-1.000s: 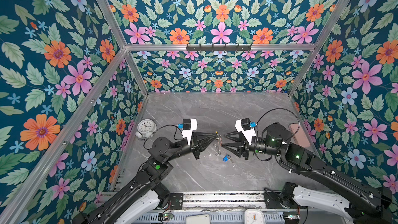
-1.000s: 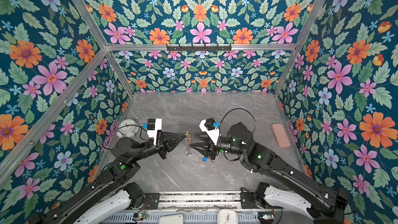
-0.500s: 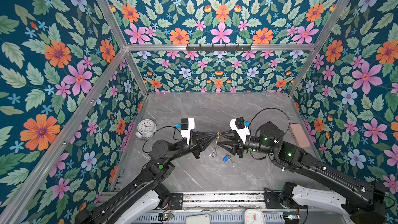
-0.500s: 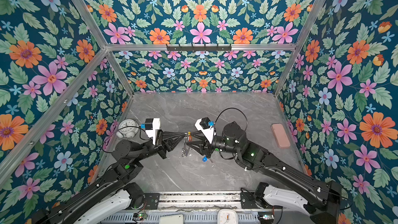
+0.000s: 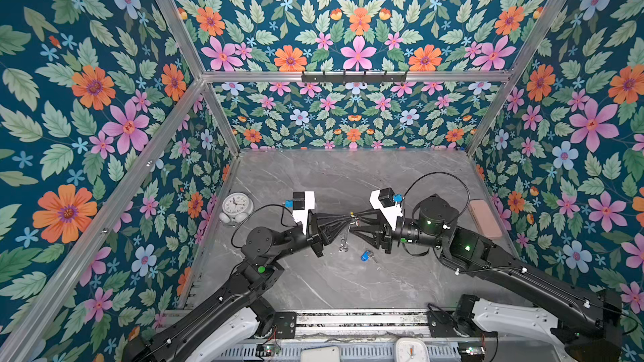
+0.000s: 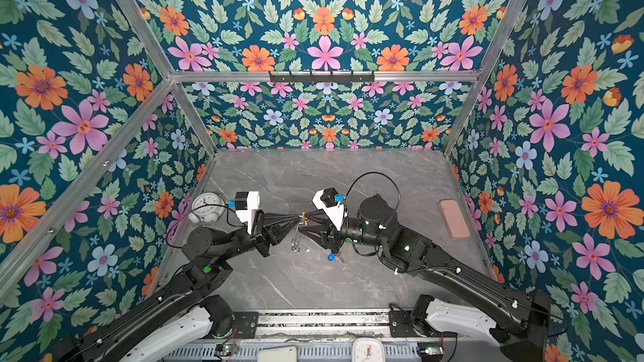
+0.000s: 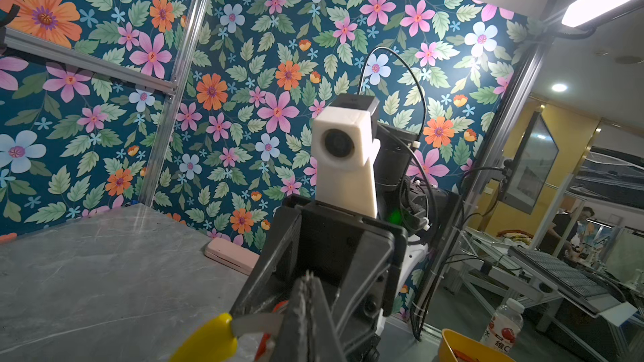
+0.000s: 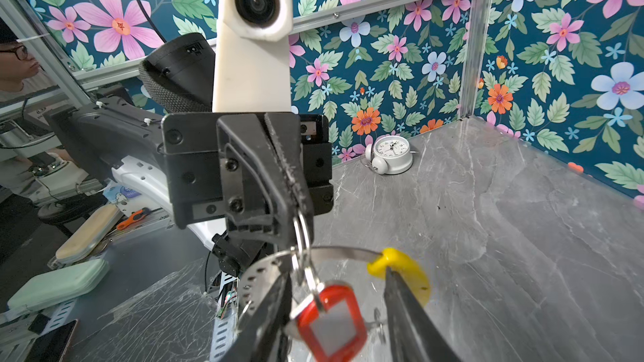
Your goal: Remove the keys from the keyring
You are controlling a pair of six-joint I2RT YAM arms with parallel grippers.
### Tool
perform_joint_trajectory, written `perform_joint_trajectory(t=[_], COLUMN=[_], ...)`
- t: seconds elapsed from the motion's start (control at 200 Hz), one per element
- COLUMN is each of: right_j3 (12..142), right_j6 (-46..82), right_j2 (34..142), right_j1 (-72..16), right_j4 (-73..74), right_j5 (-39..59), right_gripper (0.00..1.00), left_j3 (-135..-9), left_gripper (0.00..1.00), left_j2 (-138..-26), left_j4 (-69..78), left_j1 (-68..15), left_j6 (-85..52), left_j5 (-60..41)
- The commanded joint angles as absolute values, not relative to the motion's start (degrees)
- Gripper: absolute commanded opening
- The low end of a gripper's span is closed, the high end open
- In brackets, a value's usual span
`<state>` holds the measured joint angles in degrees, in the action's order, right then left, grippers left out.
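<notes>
In both top views the keyring [image 5: 352, 219] [image 6: 302, 219] hangs in the air above the middle of the table. My left gripper [image 5: 347, 219] [image 7: 308, 283] is shut on its grey hoop [image 8: 334, 250], beside the yellow sleeve [image 8: 400, 269] [image 7: 209, 339]. From the hoop a split ring carries the key with the red tag [image 8: 331, 325]. That tag hangs between the parted fingers [image 8: 268, 315] of my right gripper [image 8: 337, 273] [image 5: 352, 223], which is open. Bare split rings [image 5: 344, 243] dangle below. The key with the blue tag [image 5: 365, 256] [image 6: 331, 257] lies loose on the table.
A white alarm clock [image 5: 235, 205] [image 8: 392, 154] stands by the left wall. A pink case [image 5: 484, 219] [image 7: 230, 255] lies along the right wall. Flowered walls close the grey table [image 5: 348, 175] on three sides.
My right gripper has moved left until its fingers stand around the red tag at the keyring, and its jaws have narrowed a little. The left gripper stays shut on the hoop.
</notes>
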<state>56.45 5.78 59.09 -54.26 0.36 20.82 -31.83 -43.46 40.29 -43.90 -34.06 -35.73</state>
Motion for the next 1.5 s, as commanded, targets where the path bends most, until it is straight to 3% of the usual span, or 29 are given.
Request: perform_joint_trajectory(t=[0.0, 0.675, 0.895, 1.495], right_j3=[56.79, 56.78, 57.3, 57.57], right_j6=[5.31, 4.59, 3.92, -0.09], right_j2=[59.14, 58.88, 59.5, 61.87], right_j1=[-54.3, -54.6, -54.93, -59.06], right_j4=[0.97, -0.6, -1.42, -4.13], right_j5=[20.99, 19.25, 18.87, 14.41], right_gripper=[0.39, 0.17, 0.0, 0.0], left_j3=[-31.85, -31.88, -31.95, -30.86], left_gripper=[0.0, 0.0, 0.0, 0.0], left_j2=[-43.16, -42.89, -42.98, -41.75], left_j4=[42.39, 42.51, 42.58, 43.39], left_j1=[-43.92, -43.86, -43.9, -43.89], left_j6=[-33.83, -34.15, -34.28, -34.15], left_j5=[-35.35, -33.45, -33.05, -32.0])
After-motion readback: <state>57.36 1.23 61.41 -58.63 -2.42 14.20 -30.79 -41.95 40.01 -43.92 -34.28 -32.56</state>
